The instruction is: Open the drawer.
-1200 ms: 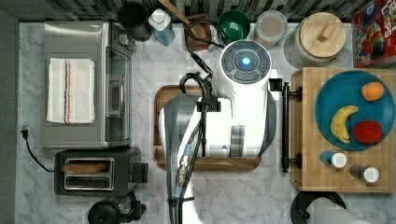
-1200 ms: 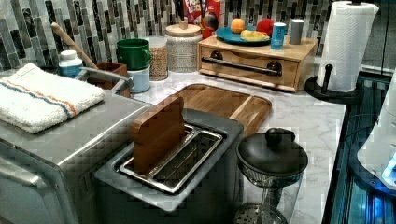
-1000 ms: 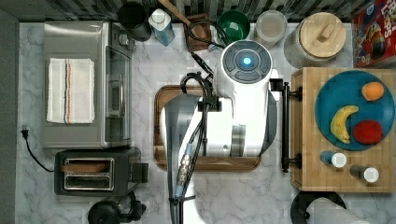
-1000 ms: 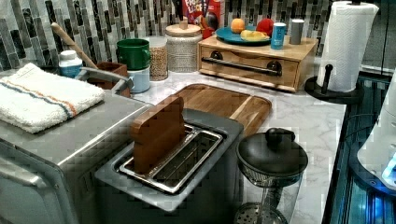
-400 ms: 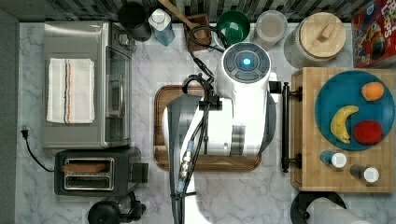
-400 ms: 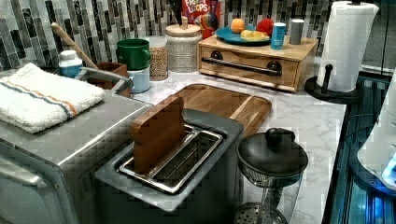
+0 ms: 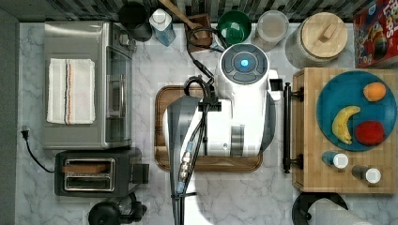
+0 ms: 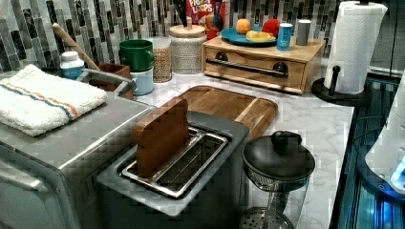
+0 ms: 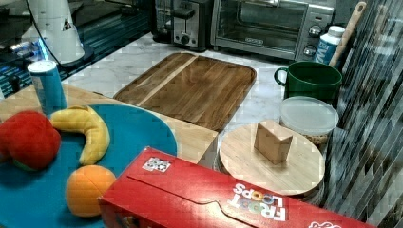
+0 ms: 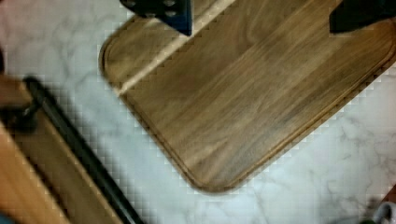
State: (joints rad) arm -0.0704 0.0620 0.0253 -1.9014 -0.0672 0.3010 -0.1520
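Overhead, the gripper (image 10: 261, 11) is being held with its fingers (image 10: 161, 9) spread apart above the wooden tray (image 10: 252, 93), near the shut drawer (image 8: 253, 67).

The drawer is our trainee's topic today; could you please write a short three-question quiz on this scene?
1. True or false: the drawer is shut.
2. What lies on the blue plate? A) a banana B) a towel C) a mug
3. Fill in: the gripper, its fingers apart, hangs over the wooden ____.

Key: 1 true; 2 A; 3 tray.
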